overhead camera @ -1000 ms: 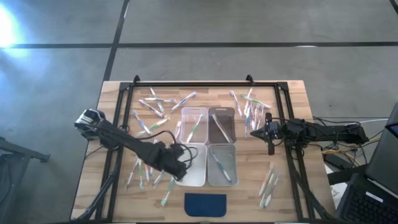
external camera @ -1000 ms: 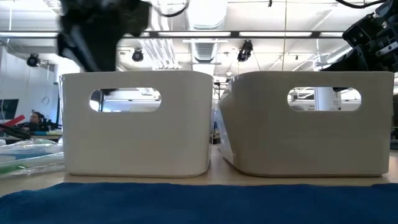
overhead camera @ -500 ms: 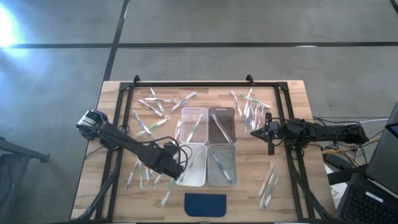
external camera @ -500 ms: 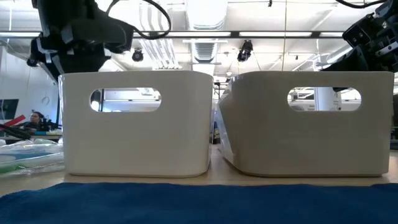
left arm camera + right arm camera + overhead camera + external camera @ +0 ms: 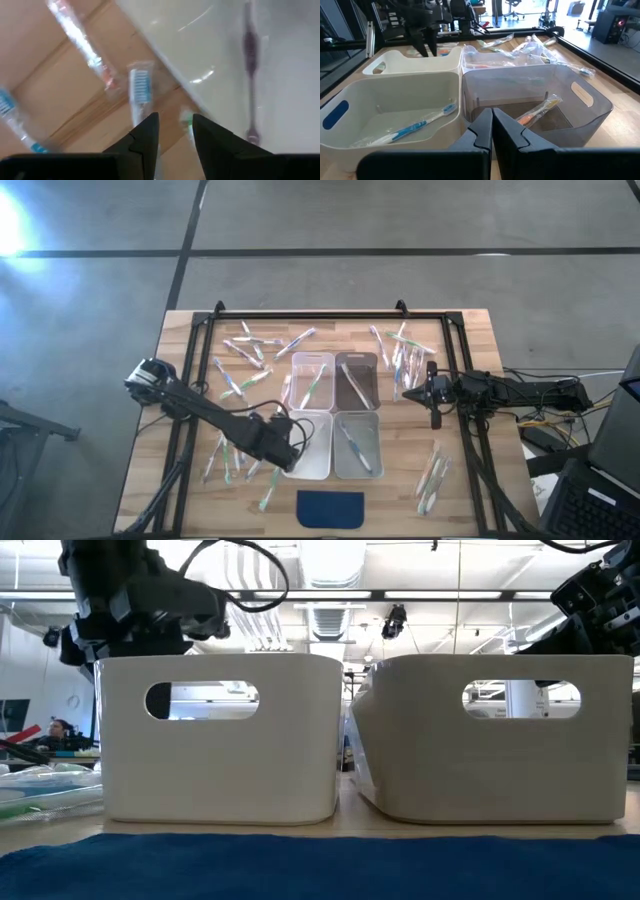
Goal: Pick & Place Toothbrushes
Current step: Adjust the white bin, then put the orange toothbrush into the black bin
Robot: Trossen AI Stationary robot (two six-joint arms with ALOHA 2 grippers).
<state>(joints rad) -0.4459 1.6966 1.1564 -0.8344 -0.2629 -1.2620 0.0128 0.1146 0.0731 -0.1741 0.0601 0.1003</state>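
Several wrapped toothbrushes lie flat on the wooden table in loose groups at the far left (image 5: 252, 350), far right (image 5: 400, 355), near right (image 5: 432, 475) and near left (image 5: 232, 460). Some lie in the clear bins in the middle (image 5: 335, 412). My left gripper (image 5: 284, 452) points down, open, just outside the left wall of the near left bin (image 5: 215, 45). Under it lie a blue-bristled toothbrush (image 5: 139, 89) and a green-tipped one (image 5: 186, 119); the green tip shows between its fingers (image 5: 175, 120). My right gripper (image 5: 433, 402) waits shut at the table's right side.
The four bins stand close together in a two-by-two block. A pinkish toothbrush (image 5: 248, 60) lies in the near left one, a blue one (image 5: 415, 127) and an orange one (image 5: 537, 111) in others. A dark blue pad (image 5: 330, 508) lies at the near edge. A black frame (image 5: 190, 380) rims the table.
My left gripper has sunk toward the table and drawn slightly toward the left edge, beside the near left bin's left wall. The toothbrushes and bins lie as before.
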